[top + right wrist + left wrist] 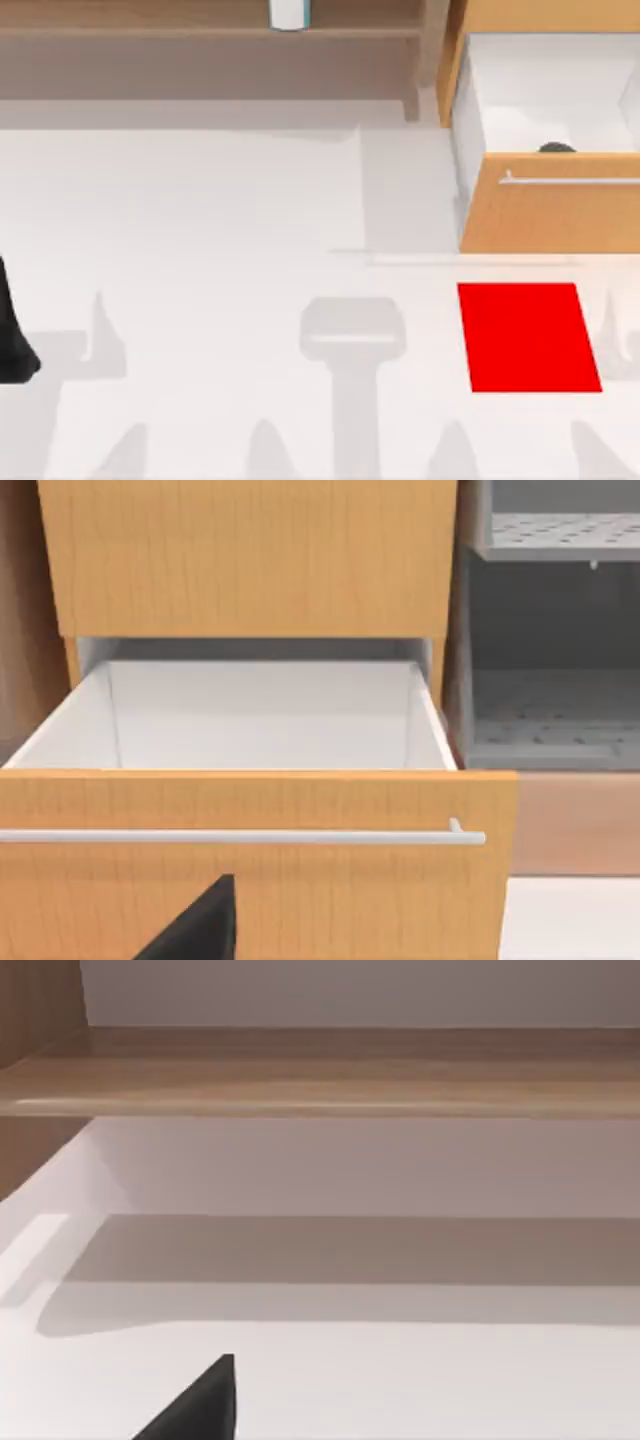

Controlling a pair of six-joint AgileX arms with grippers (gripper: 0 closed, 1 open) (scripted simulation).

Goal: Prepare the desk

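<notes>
Light wood and white laminate: the desk (pixel 200 210) fills the top view, shelf unit (pixel 200 40) along 12 o'clock, drawer (pixel 545 200) pulled open at 2 o'clock. A dark object (pixel 556 148) sits inside, just behind the front panel. The red mat (pixel 528 336) lies at 4 o'clock, near the drawer front.

I judge the drawer rigid and slide-guided, not fragile; the thin silver bar handle (pixel 240 836) looks slick, so mid-bar is where I would pinch it.

My left gripper (pixel 14 340) rests at 9 o'clock, by the table edge. My right gripper (pixel 195 930) faces the drawer front, below the handle. I cannot tell how either pair of jaws stands.
</notes>
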